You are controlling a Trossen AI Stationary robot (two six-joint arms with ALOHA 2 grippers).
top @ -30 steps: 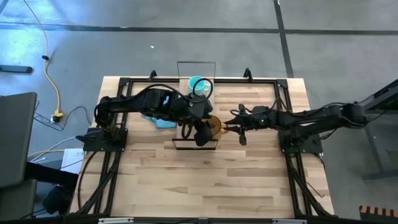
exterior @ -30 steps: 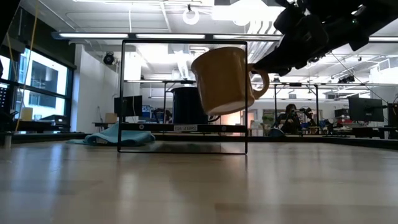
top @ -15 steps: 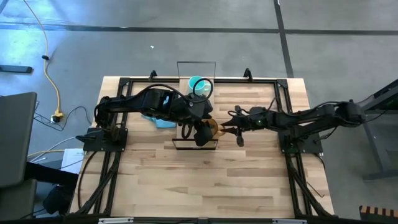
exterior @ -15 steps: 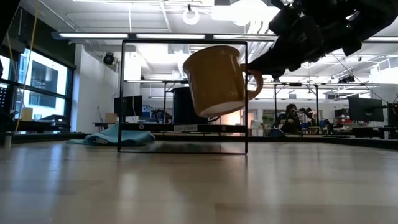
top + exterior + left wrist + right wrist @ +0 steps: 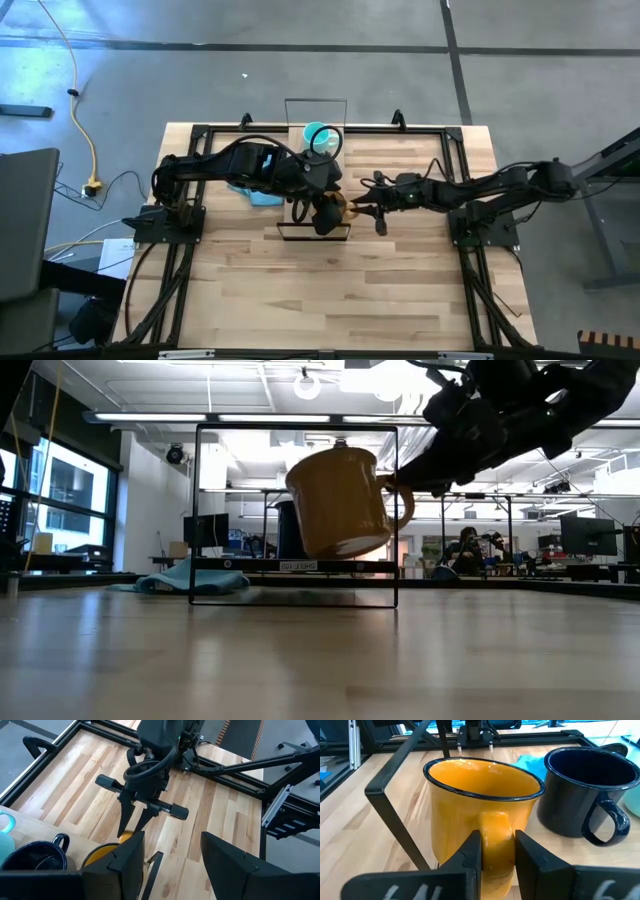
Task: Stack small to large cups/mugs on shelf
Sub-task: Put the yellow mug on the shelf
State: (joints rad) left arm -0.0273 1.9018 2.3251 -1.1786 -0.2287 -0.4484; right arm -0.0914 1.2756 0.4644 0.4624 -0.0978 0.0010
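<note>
Amber mug (image 5: 338, 502) held tilted in the air over the shelf (image 5: 300, 566).

Right tool (image 5: 495, 852) pinches the mug by its handle (image 5: 495, 831), one finger on each side, so the mug hangs off the desk (image 5: 330, 290), leaning, with its base tipped toward the black wire frame (image 5: 294, 428). Black mug (image 5: 587, 790) stands upright on the shelf just beside it, at about 12 o'clock from the amber mug in the high view. Teal mug (image 5: 318, 137) sits farther back, at about 12 o'clock, near the desk's far edge. Left tool (image 5: 170, 862) hovers above the shelf with its fingers spread and nothing between them. Light blue cloth (image 5: 185, 577) lies on the desk at about 9 o'clock of the shelf.
</note>
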